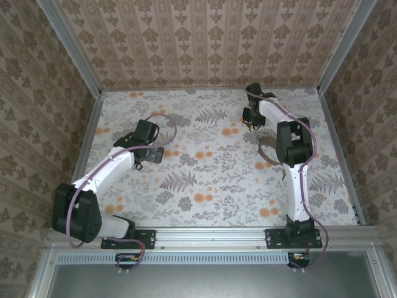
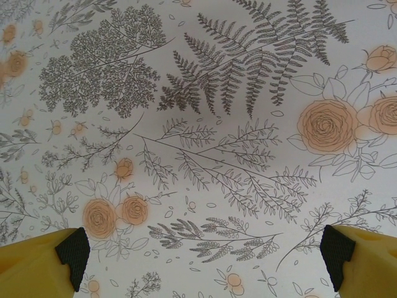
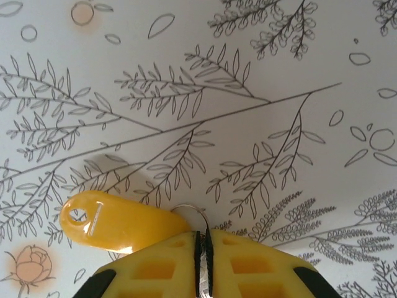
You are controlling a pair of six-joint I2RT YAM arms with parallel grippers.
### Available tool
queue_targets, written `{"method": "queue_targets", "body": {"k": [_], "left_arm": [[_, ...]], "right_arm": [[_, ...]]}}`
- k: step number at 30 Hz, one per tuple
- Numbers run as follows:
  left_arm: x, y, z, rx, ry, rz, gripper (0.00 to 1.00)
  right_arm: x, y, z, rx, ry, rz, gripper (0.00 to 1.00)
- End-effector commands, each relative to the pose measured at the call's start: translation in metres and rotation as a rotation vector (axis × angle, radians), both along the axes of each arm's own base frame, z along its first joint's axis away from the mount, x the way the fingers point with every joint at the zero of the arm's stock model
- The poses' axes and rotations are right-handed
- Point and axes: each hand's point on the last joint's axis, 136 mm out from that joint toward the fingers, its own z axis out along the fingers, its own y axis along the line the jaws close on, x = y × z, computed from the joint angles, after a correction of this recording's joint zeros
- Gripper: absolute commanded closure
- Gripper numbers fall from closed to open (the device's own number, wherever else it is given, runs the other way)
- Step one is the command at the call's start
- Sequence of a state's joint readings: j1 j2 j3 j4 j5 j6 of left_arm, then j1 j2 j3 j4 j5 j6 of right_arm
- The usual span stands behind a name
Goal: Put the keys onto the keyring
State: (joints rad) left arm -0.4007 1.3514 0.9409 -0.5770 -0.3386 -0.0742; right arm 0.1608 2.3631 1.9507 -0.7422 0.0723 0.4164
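L gripper (image 2: 205,257) hangs wide open over the flowered tabletop (image 1: 205,186), nothing betw. its pads (image 2: 37,267), w/ plenty of free room mid-table. R gripper (image 3: 201,242) is pinched tight on the metal end of the yellow key (image 3: 115,220), right of centre, toward the back wall (image 1: 205,43). Can't tell if it's lifted.

Table (image 1: 205,180) under white cloth (image 2: 205,155) printed with grey ferns and orange roses, walls (image 1: 205,37) in brown damask wallpaper on three sides, aluminium corner posts (image 1: 70,46), aluminium rail (image 1: 211,236) along near edge, grey panel (image 1: 205,276) below, soft even light
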Motion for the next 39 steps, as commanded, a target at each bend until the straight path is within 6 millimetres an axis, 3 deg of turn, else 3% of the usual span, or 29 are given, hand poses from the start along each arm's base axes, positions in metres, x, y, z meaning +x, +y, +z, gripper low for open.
{"method": "queue_targets", "body": {"k": [1,5,8,14,18,21,24,28,31,39], "left_arm": [[0.001,0.002,0.008,0.035,-0.008,-0.004,0.0],[0.001,0.0,0.007,0.033,-0.002,-0.008,0.0],[0.002,-0.001,0.006,0.029,0.003,-0.011,0.0],[0.001,-0.004,0.003,0.026,0.019,-0.02,0.0],[0.001,-0.005,0.001,0.034,0.029,-0.025,0.0],[0.001,-0.007,0.001,0.035,0.032,-0.031,0.0],[0.0,-0.009,0.001,0.039,0.029,-0.039,0.0],[-0.001,-0.013,0.002,0.041,0.027,-0.053,0.0],[-0.001,-0.012,0.003,0.048,0.018,-0.058,0.0],[-0.007,-0.031,0.02,0.031,-0.08,-0.141,0.0]], "right_arm": [[-0.033,0.009,-0.017,-0.052,0.133,0.065,0.86],[-0.052,0.03,-0.012,-0.034,0.157,0.142,0.85],[-0.078,0.05,-0.011,-0.016,0.194,0.202,0.85],[-0.149,0.093,-0.015,0.032,0.266,0.303,0.83],[-0.198,0.111,-0.02,0.05,0.315,0.332,0.79],[-0.224,0.118,-0.019,0.061,0.332,0.331,0.76],[-0.234,0.132,-0.005,0.142,0.303,0.328,0.73],[-0.225,0.138,0.014,0.171,0.238,0.375,0.71],[-0.22,0.13,0.013,0.153,0.25,0.381,0.72],[-0.224,0.143,0.01,0.231,0.283,0.413,0.75]]}}
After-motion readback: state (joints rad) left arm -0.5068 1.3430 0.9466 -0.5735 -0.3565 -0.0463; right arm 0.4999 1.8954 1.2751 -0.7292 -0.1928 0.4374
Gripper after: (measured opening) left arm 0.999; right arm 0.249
